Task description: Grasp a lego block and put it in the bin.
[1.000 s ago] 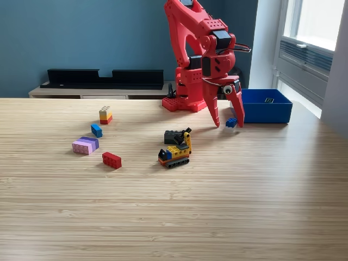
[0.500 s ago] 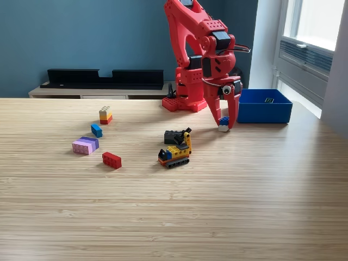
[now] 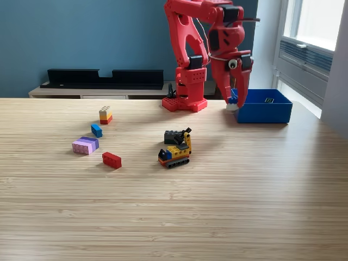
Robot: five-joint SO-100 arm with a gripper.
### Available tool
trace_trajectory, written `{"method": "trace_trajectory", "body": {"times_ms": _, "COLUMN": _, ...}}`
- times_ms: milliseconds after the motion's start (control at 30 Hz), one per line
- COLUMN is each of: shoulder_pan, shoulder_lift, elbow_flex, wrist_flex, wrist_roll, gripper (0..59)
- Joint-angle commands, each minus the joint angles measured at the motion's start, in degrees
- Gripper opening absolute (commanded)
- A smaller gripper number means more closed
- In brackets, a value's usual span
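Clamped in the hand (image 3: 234, 103) is a small blue-and-white lego block (image 3: 232, 103), held above the tabletop (image 3: 217, 206) just beside the bin (image 3: 265, 106). A dark label (image 3: 269, 100) on the bin's far wall cannot be read. The block's long axis cannot be told.

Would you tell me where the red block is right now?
In the exterior view, the red block lies left of centre on the table, just below-right of the pink-purple block.

Red arm's tool (image 3: 233, 103) gripping blue-and-white lego block (image 3: 232, 103) beside bin (image 3: 265, 107).
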Motion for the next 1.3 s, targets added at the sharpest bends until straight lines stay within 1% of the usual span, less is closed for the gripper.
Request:
{"method": "trace_trajectory", "body": {"times_ms": 33, "shoulder_pan": -2.37, "shoulder_lift": 1.67, "elbow_flex": -20.83, "wrist_flex": 12.74, "wrist_roll": 2.29, "gripper": 0.0}}
{"method": "trace_trajectory", "body": {"times_ms": 133, "shoulder_pan": -5.89, "shoulder_lift": 1.67, "elbow_flex": -23.64, "wrist_flex": 18.98, "wrist_roll": 3.87, "gripper": 0.0}}
{"method": "trace_trajectory", "body": {"times_ms": 267, "shoulder_pan": -11.07, "shoulder_lift": 1.67, "elbow_flex": -21.8, "wrist_flex": 22.5, "wrist_roll": 5.63, "gripper": 0.0}}
{"method": "trace_trajectory", "body": {"times_ms": 467, "shoulder_pan": -17.49, "shoulder_lift": 1.67, "elbow_flex": -17.67, "wrist_flex": 23.55, "wrist_roll": 7.38, "gripper": 0.0}}
{"method": "trace_trajectory", "body": {"times_ms": 933, "shoulder_pan": -29.71, "shoulder_lift": 1.14, "elbow_flex": -11.69, "wrist_flex": 23.47, "wrist_roll": 9.05, "gripper": 0.0}}
{"method": "trace_trajectory", "body": {"times_ms": 1033, "shoulder_pan": -29.88, "shoulder_lift": -2.37, "elbow_flex": -11.78, "wrist_flex": 23.47, "wrist_roll": 9.84, "gripper": 0.0}}
{"method": "trace_trajectory", "body": {"times_ms": 1300, "shoulder_pan": -31.82, "shoulder_lift": -15.73, "elbow_flex": -15.91, "wrist_flex": 23.55, "wrist_roll": 11.16, "gripper": 0.0}}
